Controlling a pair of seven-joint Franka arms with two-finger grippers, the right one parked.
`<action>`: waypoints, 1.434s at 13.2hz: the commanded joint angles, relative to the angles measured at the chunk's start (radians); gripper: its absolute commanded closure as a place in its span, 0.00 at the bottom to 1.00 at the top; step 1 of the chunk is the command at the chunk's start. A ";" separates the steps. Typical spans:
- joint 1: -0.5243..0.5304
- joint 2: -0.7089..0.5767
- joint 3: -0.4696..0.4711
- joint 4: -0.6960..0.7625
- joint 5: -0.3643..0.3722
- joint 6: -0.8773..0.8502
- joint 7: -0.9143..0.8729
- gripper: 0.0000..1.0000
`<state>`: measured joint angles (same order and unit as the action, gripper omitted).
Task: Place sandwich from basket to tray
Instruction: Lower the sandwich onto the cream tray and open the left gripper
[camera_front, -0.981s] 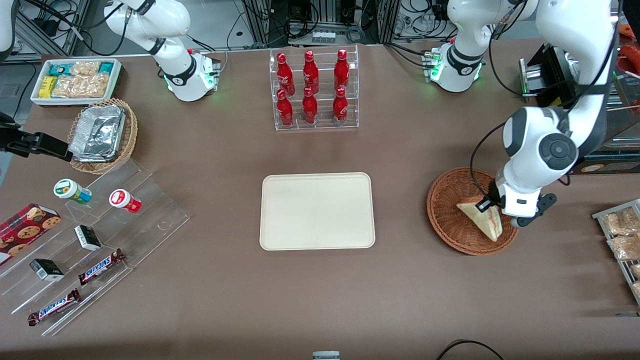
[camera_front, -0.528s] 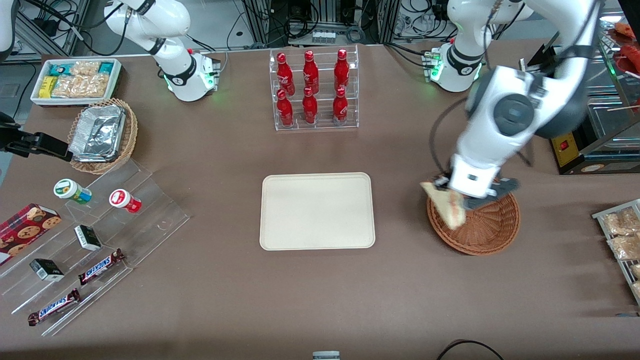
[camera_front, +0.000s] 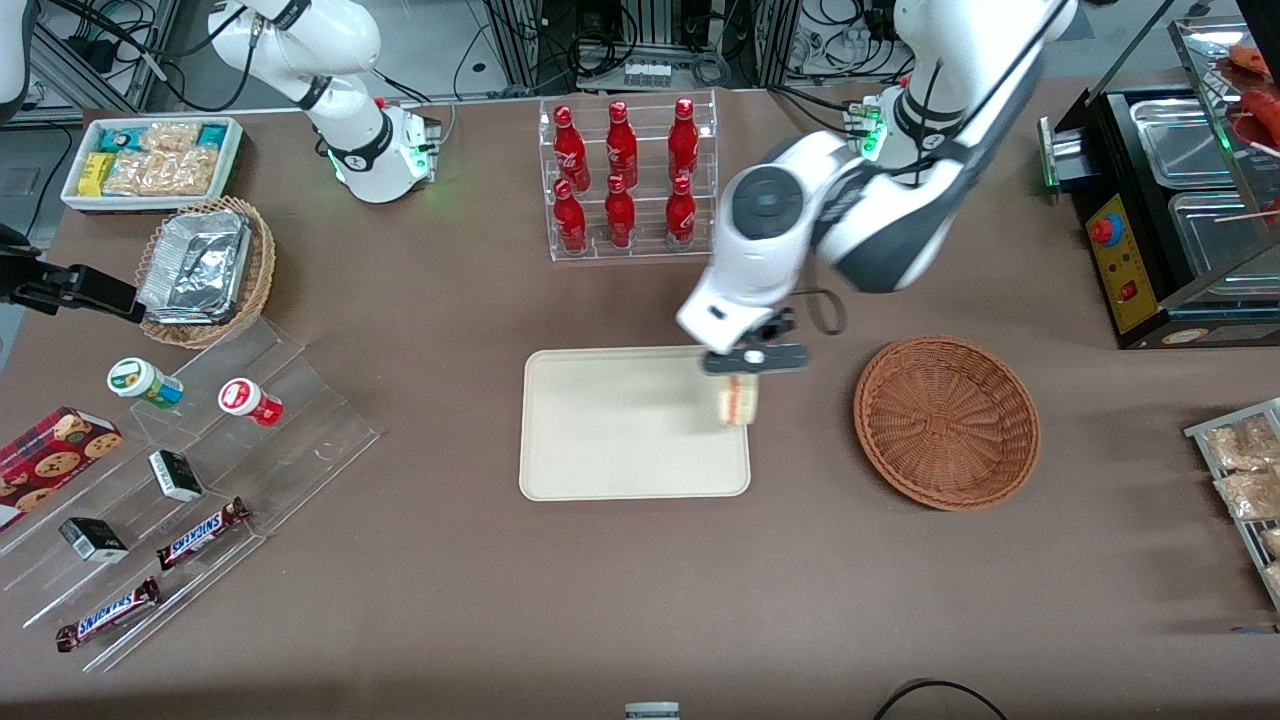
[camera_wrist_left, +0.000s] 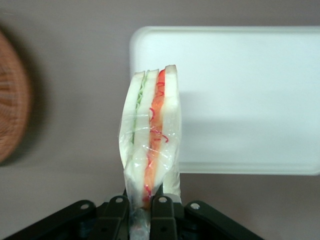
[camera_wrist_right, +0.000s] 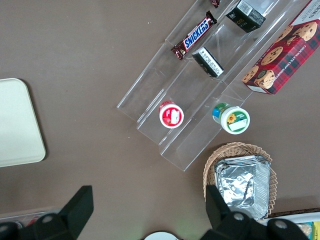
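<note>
My left gripper (camera_front: 748, 366) is shut on the sandwich (camera_front: 738, 400), a plastic-wrapped white wedge with red and green filling, and holds it in the air above the edge of the cream tray (camera_front: 610, 440) that faces the basket. In the left wrist view the black fingers (camera_wrist_left: 162, 212) pinch the sandwich (camera_wrist_left: 152, 135) at its wrapped end, with the tray (camera_wrist_left: 250, 100) below it. The reddish-brown wicker basket (camera_front: 946, 421) stands beside the tray toward the working arm's end and has nothing in it; its rim also shows in the left wrist view (camera_wrist_left: 10, 110).
A clear rack of red bottles (camera_front: 628, 180) stands farther from the camera than the tray. A tan basket with foil containers (camera_front: 205, 270), a white snack bin (camera_front: 152, 160) and clear display steps (camera_front: 200, 470) with snacks lie toward the parked arm's end.
The gripper has lifted the sandwich out of the basket and carried it sideways to above the tray's edge. The basket is left with nothing in it.
</note>
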<state>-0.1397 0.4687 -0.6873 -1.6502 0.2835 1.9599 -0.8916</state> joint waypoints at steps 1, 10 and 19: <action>-0.089 0.149 -0.001 0.130 0.092 -0.021 -0.065 1.00; -0.254 0.358 0.047 0.302 0.255 -0.007 -0.167 1.00; -0.379 0.461 0.158 0.443 0.255 0.019 -0.228 0.91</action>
<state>-0.4960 0.8981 -0.5410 -1.2530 0.5179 1.9699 -1.1127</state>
